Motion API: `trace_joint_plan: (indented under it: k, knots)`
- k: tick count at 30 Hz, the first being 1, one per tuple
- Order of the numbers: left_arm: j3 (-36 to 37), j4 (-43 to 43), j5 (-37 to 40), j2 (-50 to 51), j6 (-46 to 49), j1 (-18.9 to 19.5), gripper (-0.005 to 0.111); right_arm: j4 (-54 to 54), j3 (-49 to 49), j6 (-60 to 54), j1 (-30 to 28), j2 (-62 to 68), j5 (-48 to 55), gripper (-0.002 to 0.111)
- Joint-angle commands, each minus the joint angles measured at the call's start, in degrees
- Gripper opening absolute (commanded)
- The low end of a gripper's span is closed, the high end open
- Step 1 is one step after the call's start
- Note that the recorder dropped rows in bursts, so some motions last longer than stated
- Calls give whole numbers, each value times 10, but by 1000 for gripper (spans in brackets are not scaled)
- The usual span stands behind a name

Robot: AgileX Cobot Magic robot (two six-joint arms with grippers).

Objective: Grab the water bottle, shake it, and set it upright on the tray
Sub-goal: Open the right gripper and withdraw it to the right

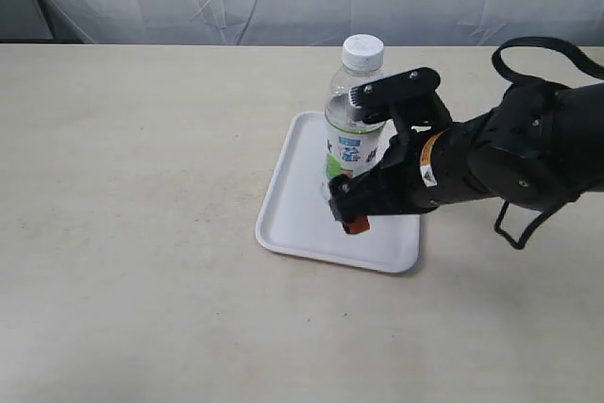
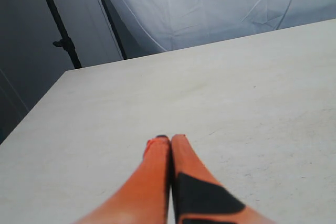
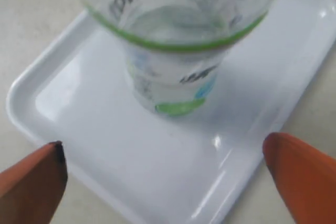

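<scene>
Your water bottle (image 1: 357, 110) stands upright on the white tray (image 1: 293, 222), white cap on top. Its label is white, blue and green, but the writing is too blurred to read in either view. The right pincer (image 1: 356, 159) is just short of the bottle. Your right wrist view shows its orange tips wide apart, off the plastic. Only the left wrist view shows the left pincer (image 2: 170, 141), tips pressed together above the table (image 2: 252, 77).

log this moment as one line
bottle: upright on tray | right end effector: open at bottle | left end effector: shut, over table
</scene>
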Motion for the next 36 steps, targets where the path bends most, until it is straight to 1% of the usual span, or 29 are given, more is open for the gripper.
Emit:
trace_joint_plan:
  k: [1, 5, 7, 8, 10, 13, 14, 15, 18, 25, 29, 33, 36]
  knots:
    - [1, -2, -8, -2, -4, 0, 0, -9, -2, -25, 45, -16, 103, 104]
    - [1, -2, -8, -2, -4, 0, 0, 8, -2, -26, 81, -34, 204, 104]
    - [1, -2, -8, -2, -4, 0, 0, 29, -2, -26, 85, -49, 248, 98]
    - [1, -2, -8, -2, -4, 0, 0, 40, -2, -26, 85, -60, 267, 91]
    - [1, -2, -8, -2, -4, 0, 0, 47, -2, -26, 85, -86, 305, 71]
    - [1, -2, -8, -2, -4, 0, 0, 52, -2, -20, 85, -136, 358, 22]
    - [1, -2, -8, -2, -4, 0, 0, 52, -2, -7, 85, -155, 376, 1]
    - [1, -2, -8, -2, -4, 0, 0, 55, -2, 10, 85, -175, 394, 1]
    - [1, -2, -8, -2, -4, 0, 0, 81, -2, 11, 85, -232, 445, 2]
    - [1, -2, -8, -2, -4, 0, 0, 201, -2, 11, 85, -327, 543, 2]
    - [1, -2, -8, -2, -4, 0, 0, 228, -2, 11, 85, -352, 539, 2]
    - [1, -2, -8, -2, -4, 0, 0, 217, -2, 8, 85, -358, 533, 2]
    - [1, -2, -8, -2, -4, 0, 0, 198, 1, 8, 84, -381, 471, 2]
